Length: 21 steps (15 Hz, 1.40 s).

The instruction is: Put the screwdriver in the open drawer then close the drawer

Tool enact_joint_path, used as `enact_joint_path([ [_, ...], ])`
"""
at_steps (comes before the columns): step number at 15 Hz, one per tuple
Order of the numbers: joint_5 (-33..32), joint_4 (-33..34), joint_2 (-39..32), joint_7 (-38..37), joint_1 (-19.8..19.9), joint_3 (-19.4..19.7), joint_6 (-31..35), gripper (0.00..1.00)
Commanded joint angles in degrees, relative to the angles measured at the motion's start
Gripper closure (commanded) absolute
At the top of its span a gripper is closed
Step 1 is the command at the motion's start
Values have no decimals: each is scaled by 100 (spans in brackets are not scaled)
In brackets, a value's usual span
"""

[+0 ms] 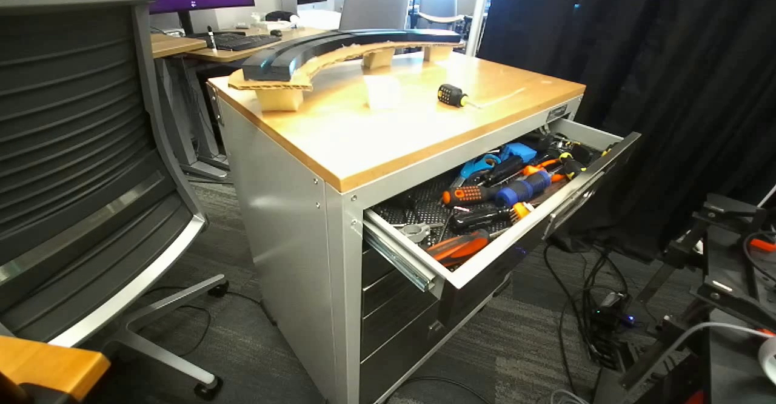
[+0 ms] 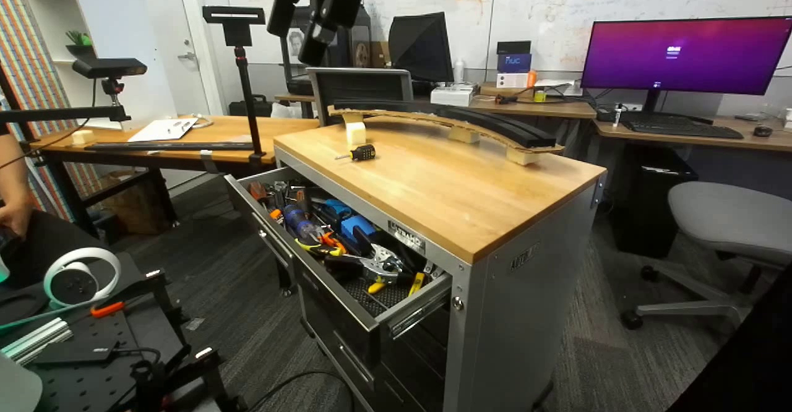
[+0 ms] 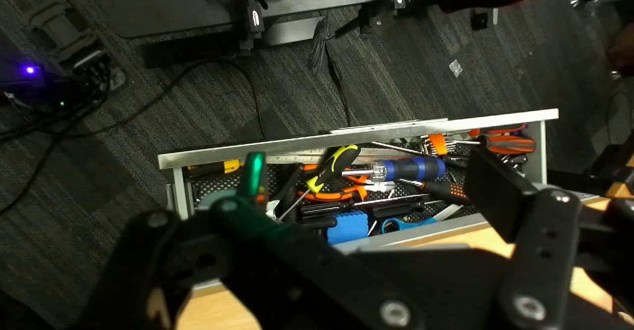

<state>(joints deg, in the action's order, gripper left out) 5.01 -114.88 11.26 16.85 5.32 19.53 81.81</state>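
Observation:
The short, stubby black screwdriver with yellow marks lies on the cabinet's wooden top, near the edge above the drawer, in both exterior views (image 1: pixel 451 94) (image 2: pixel 362 152). It does not show in the wrist view. The wide grey drawer (image 1: pixel 533 218) (image 2: pixel 337 296) is pulled out and holds several tools. Its front edge also shows in the wrist view (image 3: pixel 297 145). My gripper (image 3: pixel 371 181) is open, fingers wide apart with nothing between them, and is seen from above the drawer. In an exterior view the gripper (image 2: pixel 297 38) hangs high at the top edge, well above the cabinet top.
A curved black piece (image 1: pixel 357 46) (image 2: pixel 445 115) on cardboard and foam blocks stands along the back of the wooden top (image 2: pixel 433 183). A pale block (image 1: pixel 382 91) stands near the screwdriver. A chair (image 1: pixel 91 119) stands beside the cabinet. A black curtain (image 1: pixel 606 58) hangs behind.

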Motion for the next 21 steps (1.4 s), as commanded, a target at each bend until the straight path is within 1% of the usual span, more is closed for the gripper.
enact_joint_path([
  [1, 29, 17, -23, 37, 212, -189, -18, 0],
  [7, 29, 17, -23, 37, 212, -189, -18, 0],
  [10, 207, -836, 180, -19, 101, -421, 132, 0],
  [13, 438, -1713, 409, -7, -48, -792, 300, 0],
  [14, 617, -1981, 466, -6, -99, -907, 421, 0],
  [15, 808, -2242, 551, -32, -139, -1011, 634, 0],
  [17, 1430, -2796, 749, -44, -228, -1177, 1268, 0],
  [21, 2687, -3920, 1234, 86, -508, -1481, 2722, 0],
])
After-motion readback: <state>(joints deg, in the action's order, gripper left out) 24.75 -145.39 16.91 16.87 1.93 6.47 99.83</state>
